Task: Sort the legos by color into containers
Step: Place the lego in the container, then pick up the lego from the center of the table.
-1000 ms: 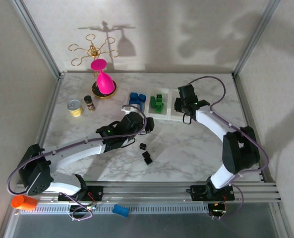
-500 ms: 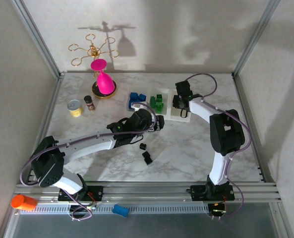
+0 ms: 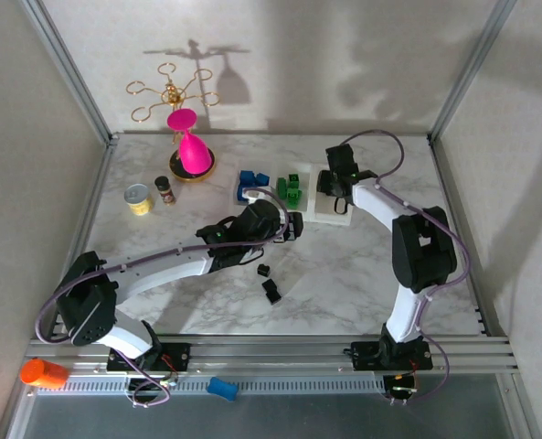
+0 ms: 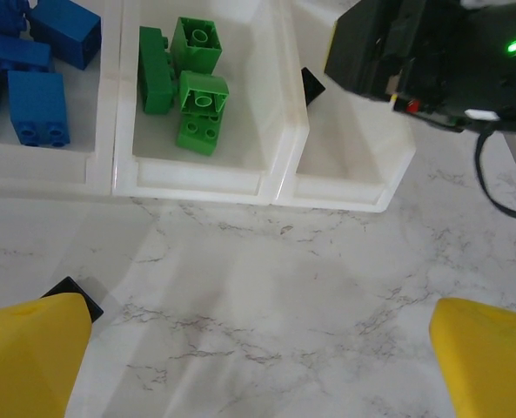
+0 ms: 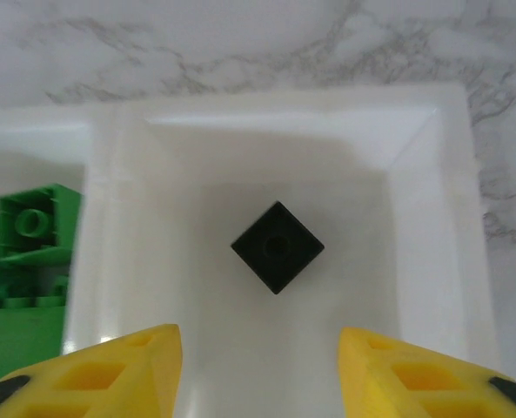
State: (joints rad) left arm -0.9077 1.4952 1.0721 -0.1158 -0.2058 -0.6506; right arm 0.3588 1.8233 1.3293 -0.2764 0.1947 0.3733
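Right wrist view — black lego [image 5: 277,246] loose

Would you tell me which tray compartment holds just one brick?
The right compartment: one black brick; the others hold several green bricks or blue bricks.

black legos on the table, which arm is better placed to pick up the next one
Left. The left gripper, open, hangs close to the two loose black legos on the table; one lies beside its finger in the wrist view. The right gripper is farther off, over the tray.
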